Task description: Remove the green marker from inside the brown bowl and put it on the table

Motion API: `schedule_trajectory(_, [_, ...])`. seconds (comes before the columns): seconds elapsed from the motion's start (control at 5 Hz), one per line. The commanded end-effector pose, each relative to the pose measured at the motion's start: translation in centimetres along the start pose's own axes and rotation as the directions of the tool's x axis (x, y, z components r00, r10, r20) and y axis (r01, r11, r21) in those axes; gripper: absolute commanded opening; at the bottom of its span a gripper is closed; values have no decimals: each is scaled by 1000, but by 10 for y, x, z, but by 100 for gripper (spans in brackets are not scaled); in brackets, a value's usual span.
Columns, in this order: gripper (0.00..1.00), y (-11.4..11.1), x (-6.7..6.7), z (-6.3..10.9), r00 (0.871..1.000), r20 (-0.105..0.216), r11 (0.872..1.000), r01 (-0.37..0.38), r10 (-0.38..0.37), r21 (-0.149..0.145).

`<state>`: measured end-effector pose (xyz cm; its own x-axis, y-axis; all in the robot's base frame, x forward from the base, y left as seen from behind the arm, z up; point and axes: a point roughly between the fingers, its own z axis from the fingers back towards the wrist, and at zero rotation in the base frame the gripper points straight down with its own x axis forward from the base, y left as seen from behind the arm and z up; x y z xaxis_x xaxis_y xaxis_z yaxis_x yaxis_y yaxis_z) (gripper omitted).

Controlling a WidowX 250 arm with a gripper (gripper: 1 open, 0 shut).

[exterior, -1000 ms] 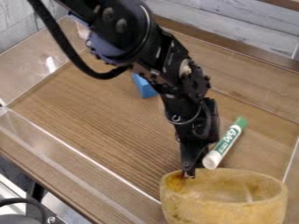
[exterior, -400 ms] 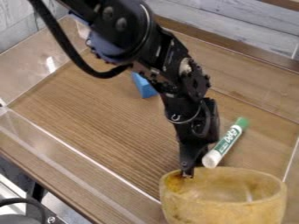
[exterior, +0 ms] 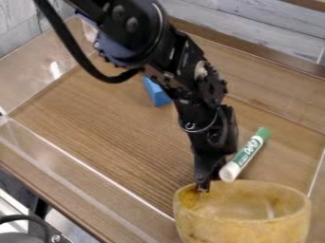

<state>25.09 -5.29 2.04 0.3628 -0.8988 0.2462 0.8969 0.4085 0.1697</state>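
My pincer [exterior: 204, 180] was closed on the thick rim of the grainy tan wooden bowl [exterior: 244, 214], which sat at the desk's [exterior: 102, 133] near edge by the clear acrylic wall. The slim white green marker [exterior: 245, 155] leaned from the desk up to the rim, outside the bowl, with open wood-grain surface stretching left and a blue block [exterior: 155, 92] behind my arm.

white lettering on green label of green marker [exterior: 245, 156], near right edge of table [exterior: 102, 133], reads EXPO, no other legible text, labels or numbers anywhere
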Motion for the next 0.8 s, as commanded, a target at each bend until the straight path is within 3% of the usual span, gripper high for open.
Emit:
schedule_trajectory(0.0, [0, 9, -2, 3, 1000, 4, 1000, 7, -7, 19])
schedule_trajectory(0.6, [0, 13, -6, 2, 1000, 2, 1000, -7, 7, 17])
